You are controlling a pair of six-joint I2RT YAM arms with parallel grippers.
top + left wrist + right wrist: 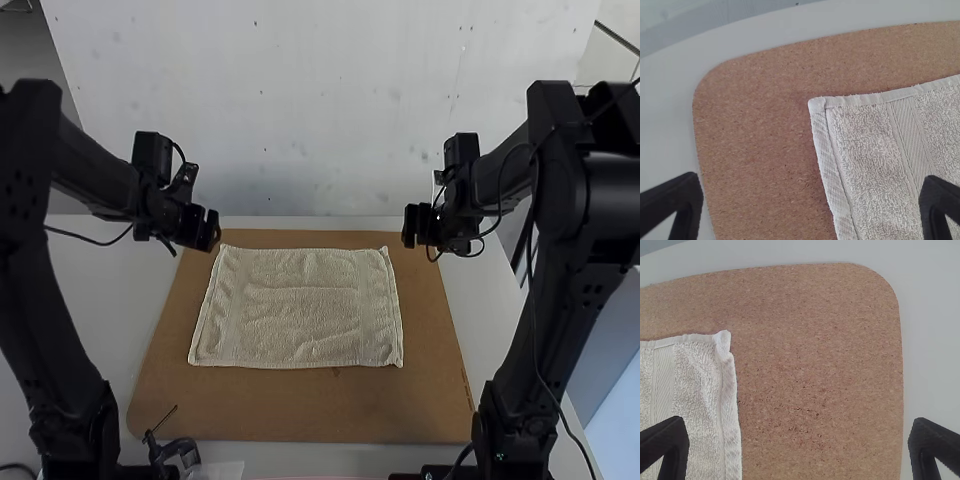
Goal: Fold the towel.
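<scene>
1. One towel (300, 305), pale and beige, lies spread on one brown board (300, 415), which rests on one white tabletop (90, 300). It is wider from left to right than from near to far.
2. The towel sits closer to the board's far edge than to its near edge, with a broad strip of board between it and the near edge. Its four corners all lie on the board.
3. Two woven bands cross the towel from near to far, one close to its left side and one close to its right side. A few low ripples run over the surface between them.
4. There are two hands. The left hand (209, 230) is above the board's far left corner, near the towel's far left corner. Its two black fingers (686, 205) stand wide apart, with nothing between them gripped.
5. The right hand (411, 226) is by the board's far right corner, near the towel's far right corner. Its two black fingers (675, 445) are also wide apart and grip nothing.
6. One black clamp (176, 452) is at the board's near edge, toward the near left corner.
</scene>
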